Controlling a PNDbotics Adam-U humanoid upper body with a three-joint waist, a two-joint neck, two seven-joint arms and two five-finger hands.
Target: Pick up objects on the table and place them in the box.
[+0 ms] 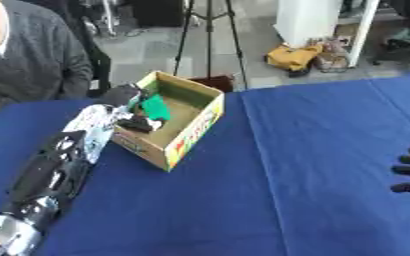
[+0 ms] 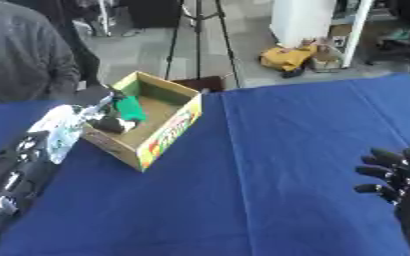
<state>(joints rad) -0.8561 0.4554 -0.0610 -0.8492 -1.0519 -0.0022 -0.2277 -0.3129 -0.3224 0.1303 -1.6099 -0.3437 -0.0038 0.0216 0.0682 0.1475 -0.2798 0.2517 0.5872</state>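
Note:
An open cardboard box (image 1: pixel 194 124) stands tilted on the blue table (image 1: pixel 296 165), left of the middle. My left arm comes up from the lower left, and my left hand (image 1: pixel 124 98) is over the box's left wall. Its thumb and dark fingers (image 1: pixel 137 123) are curled round a green object (image 1: pixel 155 106), which sits inside the box opening. Whether the object touches the box floor is hidden. My right hand (image 2: pixel 390 175) hovers above the table near its right edge, fingers relaxed and holding nothing.
A person in a grey sweater (image 1: pixel 29 55) sits behind the table's far left corner. Beyond the far edge, on the floor, are a tripod (image 1: pixel 210 35), a yellow bag (image 1: pixel 292 56) and a white pillar (image 1: pixel 309 20).

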